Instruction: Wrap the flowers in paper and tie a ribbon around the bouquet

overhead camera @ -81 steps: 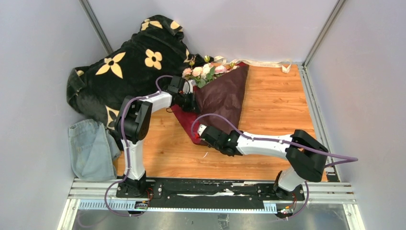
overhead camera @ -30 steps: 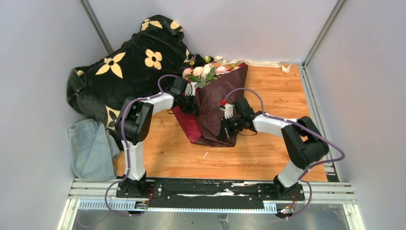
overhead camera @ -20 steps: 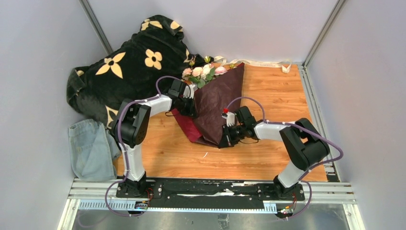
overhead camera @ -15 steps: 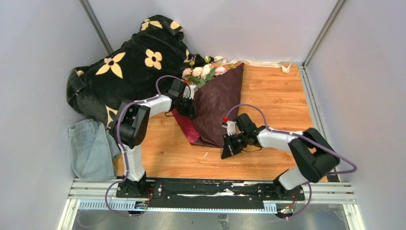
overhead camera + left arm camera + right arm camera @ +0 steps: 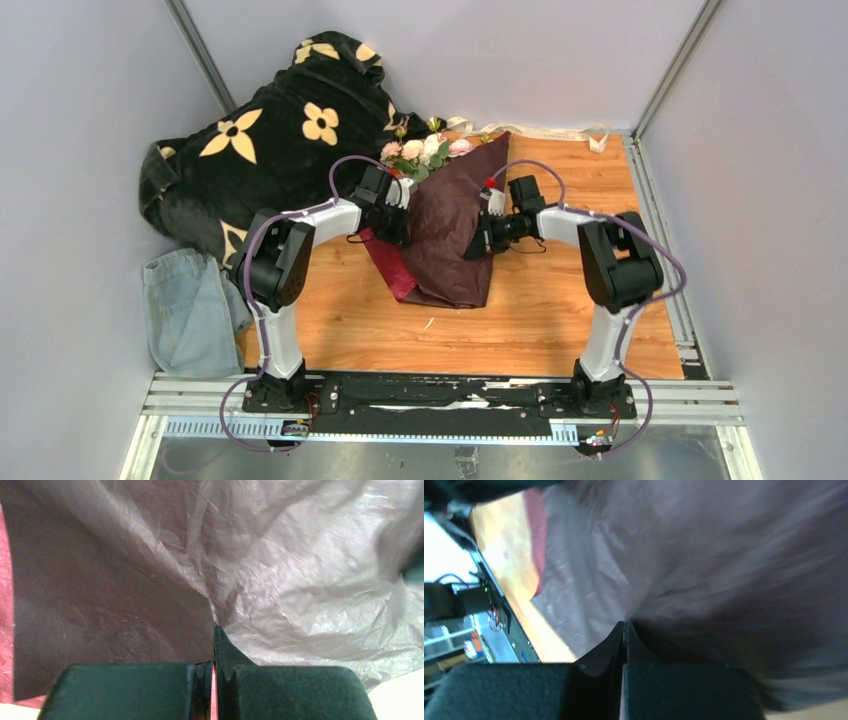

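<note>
So the paper (image 5: pixel 445 235) looks thin, crinkly, floppy (probably tears easily): pinch at an edge fold. Left gripper (image 5: pixel 215 630) clamped on it; right gripper (image 5: pixel 624 625) closed, tips pressing it.

Wood-grain tabletop (image 5: pixel 580 300), evenly lit. Plain grey walls (image 5: pixel 90 90) at 9, 12 and 3 o'clock. Aluminium rail (image 5: pixel 440 400) at 6. Black flower-print blanket (image 5: pixel 270 140) at 10, denim cloth (image 5: pixel 190 310) at 8.
</note>
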`<state>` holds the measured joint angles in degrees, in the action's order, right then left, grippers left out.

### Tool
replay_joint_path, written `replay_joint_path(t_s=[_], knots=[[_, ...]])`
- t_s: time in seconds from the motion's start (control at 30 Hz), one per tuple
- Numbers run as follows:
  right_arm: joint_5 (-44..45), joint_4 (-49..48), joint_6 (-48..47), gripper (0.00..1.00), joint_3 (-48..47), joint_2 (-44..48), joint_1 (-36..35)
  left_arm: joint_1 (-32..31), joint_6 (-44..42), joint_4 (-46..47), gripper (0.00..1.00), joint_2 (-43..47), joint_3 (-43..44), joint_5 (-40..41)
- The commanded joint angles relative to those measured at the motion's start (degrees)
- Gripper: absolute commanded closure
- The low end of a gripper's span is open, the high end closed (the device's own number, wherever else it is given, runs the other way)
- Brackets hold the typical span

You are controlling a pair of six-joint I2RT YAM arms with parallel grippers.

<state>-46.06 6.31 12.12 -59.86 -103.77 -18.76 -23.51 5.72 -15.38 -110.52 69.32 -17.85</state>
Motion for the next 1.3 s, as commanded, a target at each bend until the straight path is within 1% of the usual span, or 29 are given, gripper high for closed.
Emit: replay_joint_path(t_s=[0.0,0.07,0.2,0.33,0.37,0.47,0.57,0.63,0.7,0.8,0.83,0.87,0.9,0.93,1.03,1.1,1.13,1.2,1.27], knots=[[-2.56,2.15,0.25,1.00,-8.38,-9.70,7.05,-0.31,-2.12,-2.76,1.00,-1.17,-0.11,2.28],[-2.04,1.94,1.61,1.00,-13.49,-12.79,9.20,-0.31,-2.47,-3.59,1.00,-2.02,0.46,2.44],[0.28,-0.20,4.41,1.00,-19.36,-16.99,12.10,-0.31,-3.37,-4.29,1.00,-3.04,1.52,2.50],[2.22,-5.64,10.91,1.00,-23.76,-21.57,15.75,-0.31,-4.30,-5.26,1.00,-4.30,2.45,2.51],[2.43,-5.76,11.96,1.00,-25.61,-23.25,16.39,-0.31,-4.53,-5.64,1.00,-4.66,2.75,2.38],[3.52,-5.78,14.28,1.00,-34.24,-29.28,17.32,-0.31,-4.87,-6.05,1.00,-5.28,3.12,2.37],[5.76,-4.11,16.49,1.00,-45.21,-35.08,18.04,-0.31,-5.03,-6.35,1.00,-5.52,3.36,2.53],[8.25,-3.58,18.06,1.00,-50.13,-37.52,18.23,-0.31,-4.98,-6.47,1.00,-5.50,3.22,2.60],[10.50,-2.35,18.51,1.00,-53.84,-38.41,20.00,-0.31,-4.73,-6.48,1.00,-5.43,2.80,2.39],[12.45,1.54,15.34,0.91,-57.06,-36.74,20.53,-0.31,-4.49,-6.32,1.00,-5.49,2.32,2.11],[13.27,3.67,13.54,0.86,-57.04,-35.64,20.48,-0.31,-4.44,-6.19,1.00,-5.50,2.17,2.11],[13.63,5.46,11.64,0.75,-56.12,-33.97,20.44,-0.31,-4.29,-6.16,1.00,-5.40,2.10,2.11],[13.92,6.83,9.74,0.69,-54.11,-31.78,20.31,-0.31,-4.19,-6.04,1.00,-5.29,2.01,2.11],[14.12,7.71,7.95,0.59,-50.93,-29.19,20.17,-0.31,-4.10,-5.79,1.00,-5.03,1.89,2.04],[16.01,8.72,4.92,0.46,-37.59,-19.97,19.13,-0.31,-3.96,-5.22,1.00,-4.40,1.46,1.98],[14.78,7.88,4.70,0.42,-27.48,-14.82,19.00,-0.31,-3.96,-5.06,1.00,-4.06,1.26,2.11],[13.33,6.59,5.69,0.40,-23.40,-12.79,17.66,-0.31,-3.96,-5.04,1.00,-3.88,1.25,2.11],[9.87,3.64,7.47,0.38,-16.88,-10.39,16.96,-0.31,-3.96,-4.87,1.00,-3.68,1.06,2.14],[7.05,2.42,8.77,0.37,-13.67,-10.23,16.57,-0.31,-3.89,-4.76,1.00,-3.44,0.73,2.20]])
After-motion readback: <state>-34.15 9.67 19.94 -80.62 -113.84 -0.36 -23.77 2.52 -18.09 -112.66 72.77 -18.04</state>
